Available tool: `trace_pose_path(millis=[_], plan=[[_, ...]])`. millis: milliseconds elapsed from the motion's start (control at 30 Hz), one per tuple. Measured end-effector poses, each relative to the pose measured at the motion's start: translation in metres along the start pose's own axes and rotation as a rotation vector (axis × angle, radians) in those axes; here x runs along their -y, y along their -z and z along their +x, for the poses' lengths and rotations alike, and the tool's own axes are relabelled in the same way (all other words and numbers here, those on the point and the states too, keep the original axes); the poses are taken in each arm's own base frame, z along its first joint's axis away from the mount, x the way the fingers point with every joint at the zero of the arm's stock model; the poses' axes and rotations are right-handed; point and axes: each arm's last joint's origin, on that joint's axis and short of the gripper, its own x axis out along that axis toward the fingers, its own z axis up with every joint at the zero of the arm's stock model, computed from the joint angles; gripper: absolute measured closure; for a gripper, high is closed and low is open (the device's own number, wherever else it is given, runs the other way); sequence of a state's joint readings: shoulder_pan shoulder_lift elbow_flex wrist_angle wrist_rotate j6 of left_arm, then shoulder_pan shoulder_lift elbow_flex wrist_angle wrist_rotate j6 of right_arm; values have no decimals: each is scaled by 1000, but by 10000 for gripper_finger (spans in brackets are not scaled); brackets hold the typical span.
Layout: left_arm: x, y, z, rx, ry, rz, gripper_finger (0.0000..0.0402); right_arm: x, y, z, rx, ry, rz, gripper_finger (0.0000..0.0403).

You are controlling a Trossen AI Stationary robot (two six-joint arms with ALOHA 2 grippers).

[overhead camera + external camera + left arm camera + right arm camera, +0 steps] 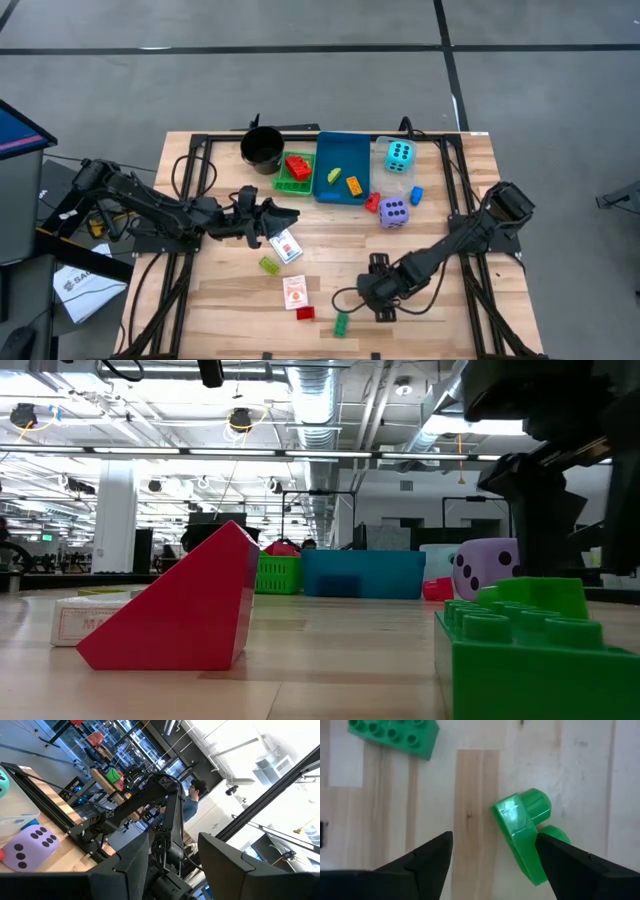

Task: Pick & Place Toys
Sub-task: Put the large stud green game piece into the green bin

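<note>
Just two green round-studded bricks (525,832), the glossy one tilted.

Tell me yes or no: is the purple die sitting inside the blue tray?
No, in the high view the purple die lies on the bare wooden table, outside the blue tray and just off its right front corner.

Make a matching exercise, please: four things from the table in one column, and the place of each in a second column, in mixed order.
Things:
1. purple die
2. cyan die
3. red bricks
4. orange brick

Places:
A. in the green tray
B. in the blue tray
C. in the clear tray
D. on the bare wood

Pairs: 1-D, 2-C, 3-A, 4-B
</note>
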State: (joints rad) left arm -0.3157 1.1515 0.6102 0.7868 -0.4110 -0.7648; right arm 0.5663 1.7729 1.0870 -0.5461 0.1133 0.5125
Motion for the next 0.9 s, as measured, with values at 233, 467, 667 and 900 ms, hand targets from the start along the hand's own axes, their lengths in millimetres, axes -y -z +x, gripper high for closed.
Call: trace_pose_path(millis=[233, 467, 667, 900], plan=[[0, 0, 0, 0, 0, 0, 236, 0, 0, -1, -15, -6, 1, 120], [0, 0, 0, 0, 0, 0, 236, -1, -3, -7, -47, 7, -26, 120], [0, 0, 0, 0, 0, 0, 236, -1, -4, -8, -42, 6, -34, 120], [0, 0, 0, 0, 0, 0, 236, 0, -5, -8, -41, 8, -39, 120]])
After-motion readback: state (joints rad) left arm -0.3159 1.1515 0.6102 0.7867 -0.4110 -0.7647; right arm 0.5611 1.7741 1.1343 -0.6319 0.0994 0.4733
